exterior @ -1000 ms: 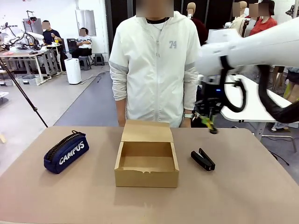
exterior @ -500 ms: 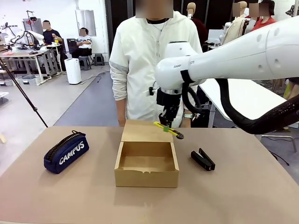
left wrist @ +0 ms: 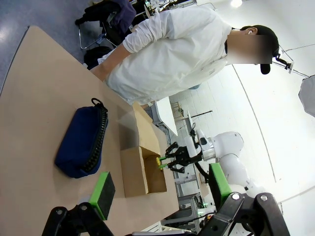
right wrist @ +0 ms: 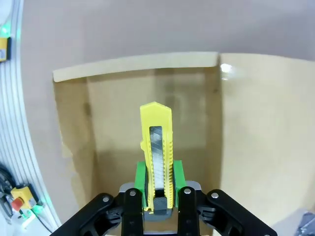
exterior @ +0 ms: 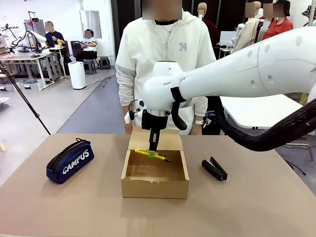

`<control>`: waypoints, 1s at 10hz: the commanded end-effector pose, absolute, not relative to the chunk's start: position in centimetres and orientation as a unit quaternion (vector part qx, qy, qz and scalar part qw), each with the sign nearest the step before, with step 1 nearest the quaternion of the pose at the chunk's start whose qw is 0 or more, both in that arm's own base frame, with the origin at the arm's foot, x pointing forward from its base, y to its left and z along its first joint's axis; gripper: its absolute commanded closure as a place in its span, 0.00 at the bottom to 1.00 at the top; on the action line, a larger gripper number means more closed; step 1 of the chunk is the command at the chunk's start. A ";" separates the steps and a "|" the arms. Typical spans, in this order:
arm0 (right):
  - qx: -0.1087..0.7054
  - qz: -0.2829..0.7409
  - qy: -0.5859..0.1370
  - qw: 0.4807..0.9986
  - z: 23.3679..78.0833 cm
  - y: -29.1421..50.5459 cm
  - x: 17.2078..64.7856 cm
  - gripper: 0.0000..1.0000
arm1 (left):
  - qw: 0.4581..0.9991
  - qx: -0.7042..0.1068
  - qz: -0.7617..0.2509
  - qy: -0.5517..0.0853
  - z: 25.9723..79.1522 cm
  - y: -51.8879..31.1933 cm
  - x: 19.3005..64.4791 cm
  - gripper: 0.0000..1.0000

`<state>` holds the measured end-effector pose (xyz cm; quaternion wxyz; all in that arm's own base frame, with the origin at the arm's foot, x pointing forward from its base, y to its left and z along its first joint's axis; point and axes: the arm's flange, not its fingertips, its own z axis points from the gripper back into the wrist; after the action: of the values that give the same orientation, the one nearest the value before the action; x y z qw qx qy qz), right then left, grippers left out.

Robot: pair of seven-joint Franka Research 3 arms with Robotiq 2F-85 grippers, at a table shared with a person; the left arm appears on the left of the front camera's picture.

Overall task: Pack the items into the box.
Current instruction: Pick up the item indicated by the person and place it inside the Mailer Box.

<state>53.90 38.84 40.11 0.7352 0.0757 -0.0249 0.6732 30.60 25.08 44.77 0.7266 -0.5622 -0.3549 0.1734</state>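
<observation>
The open cardboard box [exterior: 155,183] sits mid-table with its lid flap raised at the back. My right gripper [exterior: 152,150] hangs over the box's opening, shut on the yellow stick [exterior: 151,154], which lies tilted just above the rim. In the right wrist view the yellow stick [right wrist: 156,147] juts from between the green pads [right wrist: 140,179] over the box floor [right wrist: 123,113]. The navy CAMPUS pouch [exterior: 70,160] lies left of the box, the black stapler [exterior: 214,169] to its right. My left gripper [left wrist: 160,189] stands open, well back from the pouch [left wrist: 81,142] and the box [left wrist: 133,169].
A person in a white jacket [exterior: 163,69] stands close behind the box at the far table edge. My right arm [exterior: 237,74] spans the table's right half above the stapler. Bare tabletop [exterior: 158,217] lies in front of the box.
My right arm swung left from beyond the stapler and came down, carrying the yellow stick to just over the box's opening. The pouch, stapler and box stayed put.
</observation>
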 end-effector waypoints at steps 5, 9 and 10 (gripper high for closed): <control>0.083 0.645 0.052 0.758 34.0 38.4 55.4 1.00 | 0.720 -0.568 0.175 -0.359 45.0 25.1 30.6 0.00; 0.085 0.645 0.048 0.758 34.3 37.7 55.2 0.00 | 0.720 -0.568 0.175 -0.359 45.0 25.1 30.6 0.00; 0.085 0.647 0.048 0.756 34.4 37.6 55.3 0.00 | 0.720 -0.568 0.175 -0.359 45.0 25.1 30.6 0.00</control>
<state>55.24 37.66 33.82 0.7523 0.0916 0.0425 0.6510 30.60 25.08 44.77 0.7265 -0.5622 -0.3549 0.1734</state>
